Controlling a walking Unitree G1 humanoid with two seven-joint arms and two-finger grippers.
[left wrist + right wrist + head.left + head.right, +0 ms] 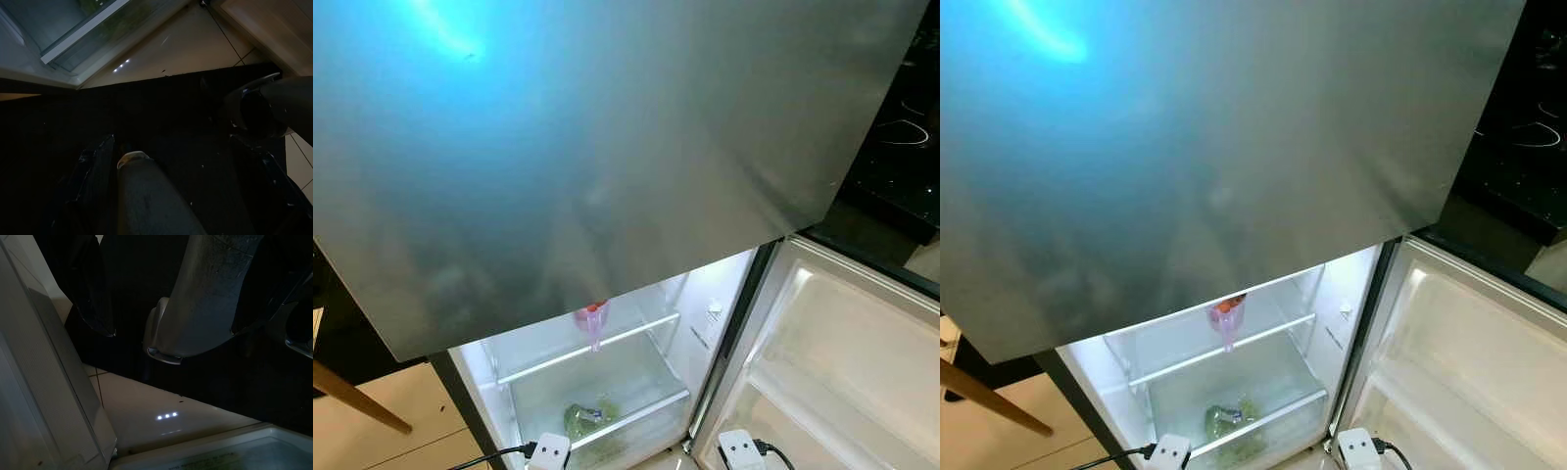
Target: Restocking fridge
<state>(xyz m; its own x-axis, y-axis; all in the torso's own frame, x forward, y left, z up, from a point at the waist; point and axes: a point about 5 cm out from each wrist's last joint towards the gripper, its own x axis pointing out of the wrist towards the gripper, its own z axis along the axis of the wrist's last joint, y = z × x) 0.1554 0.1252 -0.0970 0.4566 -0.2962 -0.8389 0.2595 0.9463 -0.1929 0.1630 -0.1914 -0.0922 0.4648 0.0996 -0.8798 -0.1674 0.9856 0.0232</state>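
Big grey upper fridge door (607, 147) fills most of the head camera's sight, shut, catching a blue glare near its top left corner. Below it the lower compartment (607, 392) stands wide open and lit, its door (842, 362) swung out to the right, white inner racks bare as far as I can see. That open door reads as the way in for stock, so I'd say the restocking is under way but no item is being carried just now.

Inside, a glass shelf (597, 348) crosses the middle, and on it sits a small pinkish container (592, 318) with something red on top, towards the far wall. Beneath, in the crisper drawer (607, 416), there's a bag of leafy greens (589, 416), laid low where vegetables belong. To the far right a black hob (901, 137) shows on the worktop.

Down at the near edge, two white wrist units with black cables poke in, left (548, 451) and right (740, 449), both arms hanging low by the robot's legs.

Left claw (176, 186): dark picture, fingers spread apart, nothing between them, pointing at a black mat (161, 107) and pale floor tiles (195, 44). Right claw (171, 308): likewise spread and empty, hanging over the tiles (161, 406) beside the open door's edge (49, 382). My guess is both are idle, waiting for the next item.
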